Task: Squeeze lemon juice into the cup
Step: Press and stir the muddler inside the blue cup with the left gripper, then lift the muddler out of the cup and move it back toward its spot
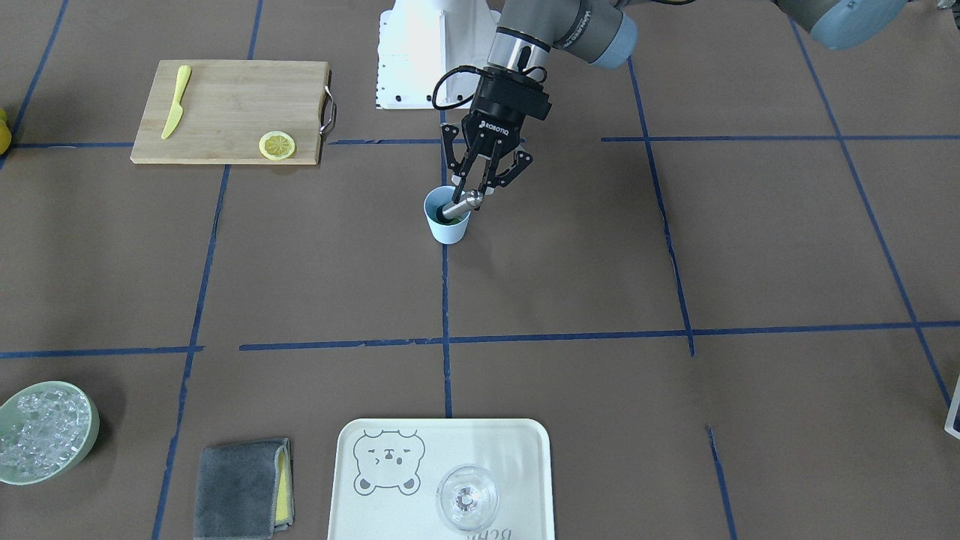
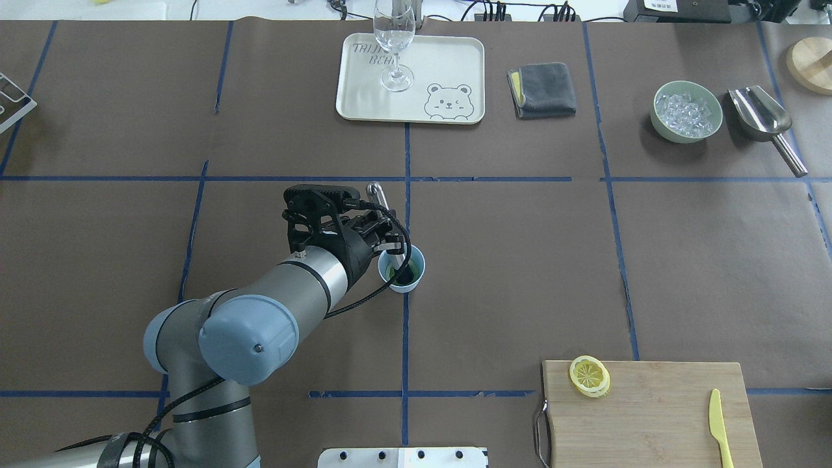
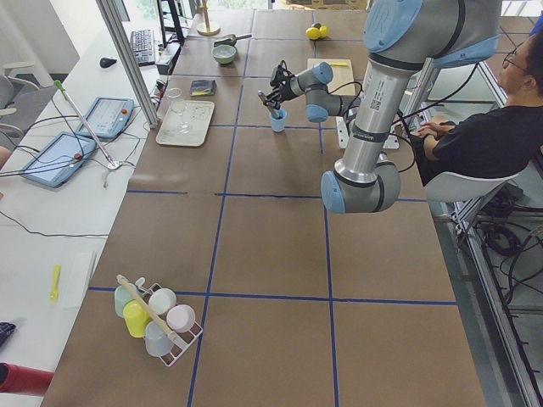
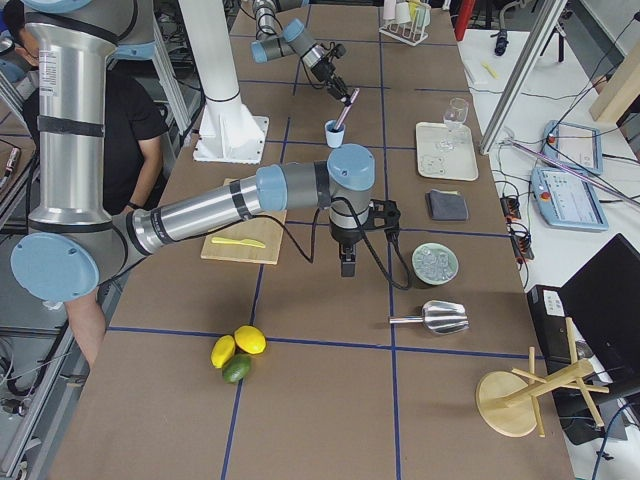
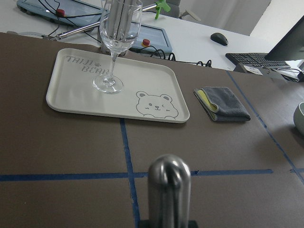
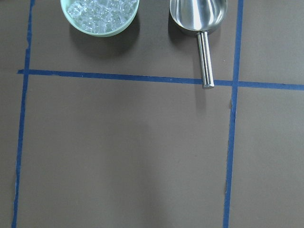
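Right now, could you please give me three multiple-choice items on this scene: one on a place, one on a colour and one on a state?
1. Where does the lemon slice lie? A in the green bowl; B on the wooden cutting board; C on the tray.
2. What colour is the cup? A light blue; B pale green; C red.
3. What are the left fingers doing? A open, empty; B shut on a metal tool; C shut on the knife.
Answers: 1 B, the slice sits at the board's handle end. 2 A, its wall is light blue. 3 B, they clamp the tool, whose lower end dips into the cup.
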